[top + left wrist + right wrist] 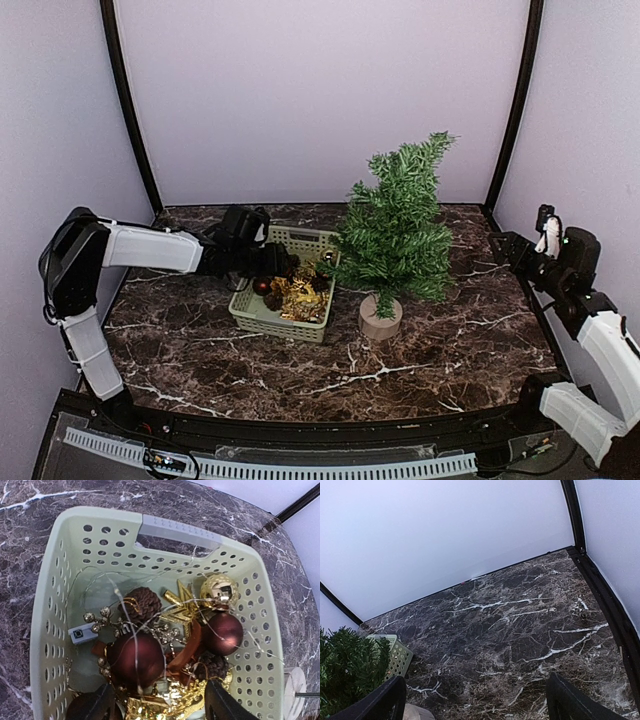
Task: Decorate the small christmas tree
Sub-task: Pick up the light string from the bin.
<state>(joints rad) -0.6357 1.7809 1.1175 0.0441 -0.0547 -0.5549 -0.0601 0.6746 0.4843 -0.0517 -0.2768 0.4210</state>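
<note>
Jaws of the left tool (155, 700) stand apart, tips down inside the basket (175, 527), straddling a gold ornament cluster (150, 707) just below a maroon ball (136, 659); nothing looks clamped, though I cannot tell whether the tips touch the pile; the spread reads as a stance for picking one piece out of a tangle. Around them lie a pine cone (142, 604), a gold ball (219, 591) and a thin wire string (125, 611) threaded across everything, which could drag neighbours along when a piece is lifted. The basket sits on the tabletop (450, 340) just beside the small christmas tree (400, 225), which stands upright on its round wooden base (381, 318) to the basket's right, bare of ornaments as far as shows; that closeness keeps the carry short. The right tool (476, 690), jaws wide and empty, hangs well apart near the tabletop's right edge, probably to keep clear.
</note>
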